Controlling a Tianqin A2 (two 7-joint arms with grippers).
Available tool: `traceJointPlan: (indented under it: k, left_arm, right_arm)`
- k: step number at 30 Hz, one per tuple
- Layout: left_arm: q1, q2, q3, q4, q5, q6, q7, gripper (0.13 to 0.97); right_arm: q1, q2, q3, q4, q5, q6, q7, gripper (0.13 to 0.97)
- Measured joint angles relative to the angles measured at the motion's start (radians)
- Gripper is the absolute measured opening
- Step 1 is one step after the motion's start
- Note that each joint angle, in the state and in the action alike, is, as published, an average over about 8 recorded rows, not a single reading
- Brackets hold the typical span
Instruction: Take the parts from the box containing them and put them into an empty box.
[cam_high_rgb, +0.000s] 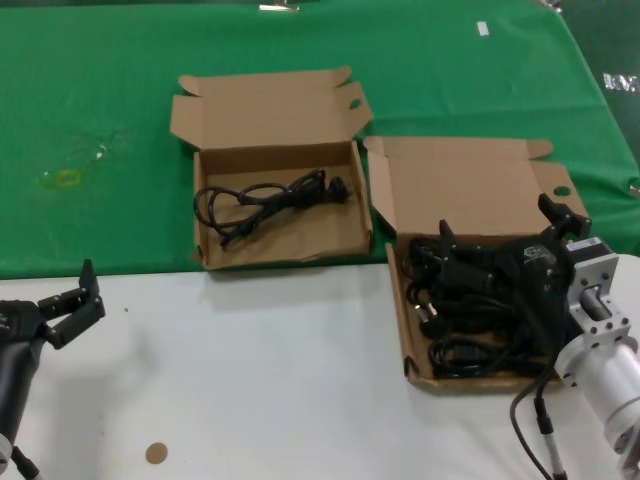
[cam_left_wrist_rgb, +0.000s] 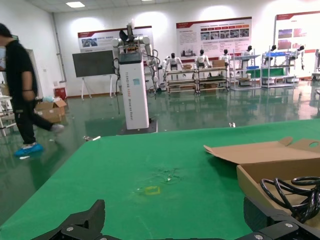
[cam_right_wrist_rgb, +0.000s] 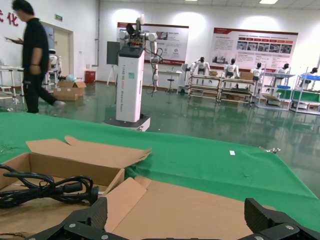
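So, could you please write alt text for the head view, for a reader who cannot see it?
The right end effector, open, hangs over a cardboard box full of black cables. A second box holds one cable. The left end effector waits over the white table.

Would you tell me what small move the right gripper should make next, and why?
Probably lower the right gripper, open above the heap of cables in the right box, and close on one. The left box holds only one cable.
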Motion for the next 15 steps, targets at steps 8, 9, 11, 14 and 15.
traceJointPlan:
  k: [8,9,11,14,15]
  left_arm:
    - [0.000,0.000,0.000,0.000,0.000,0.000,0.000,0.966]
    - [0.000,0.000,0.000,0.000,0.000,0.000,0.000,0.966]
    - [0.000,0.000,0.000,0.000,0.000,0.000,0.000,0.966]
    - [0.000,0.000,0.000,0.000,0.000,0.000,0.000,0.966]
    - [0.000,0.000,0.000,0.000,0.000,0.000,0.000,0.966]
  right_arm:
    - [0.000,0.000,0.000,0.000,0.000,0.000,0.000,0.966]
    - [0.000,0.000,0.000,0.000,0.000,0.000,0.000,0.966]
    - [0.000,0.000,0.000,0.000,0.000,0.000,0.000,0.966]
    - [0.000,0.000,0.000,0.000,0.000,0.000,0.000,0.966]
    - [0.000,0.000,0.000,0.000,0.000,0.000,0.000,0.966]
